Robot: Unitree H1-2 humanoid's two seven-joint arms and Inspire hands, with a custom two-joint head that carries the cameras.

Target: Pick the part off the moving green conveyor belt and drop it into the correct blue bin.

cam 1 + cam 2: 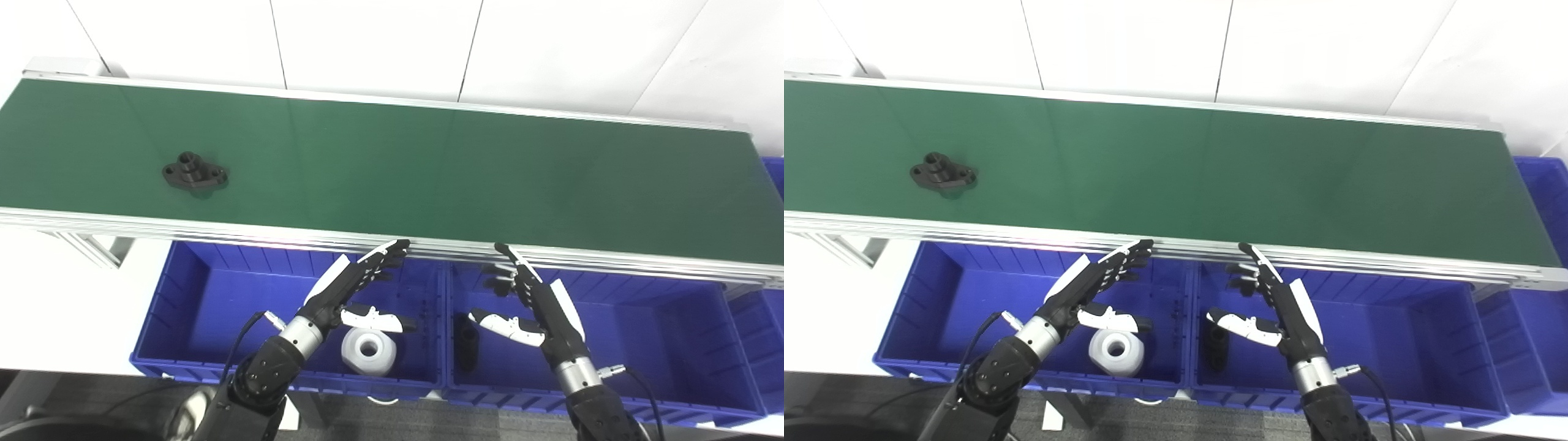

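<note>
A black flanged part (pixel 195 173) lies on the green conveyor belt (pixel 429 165) at its left end, also seen in the right eye view (pixel 942 173). My left hand (pixel 355 288) is open and empty, held over the left blue bin (pixel 202 306) just below the belt's near rail. My right hand (pixel 533 303) is open and empty over the middle blue bin (pixel 661 331). Both hands are far to the right of the part.
A white ring-shaped part (pixel 369 350) lies in the left bin. A black cylindrical part (pixel 467 344) lies in the middle bin near its left wall. Another blue bin (pixel 756 337) stands at the far right. The belt's aluminium rail (pixel 245 231) runs above the bins.
</note>
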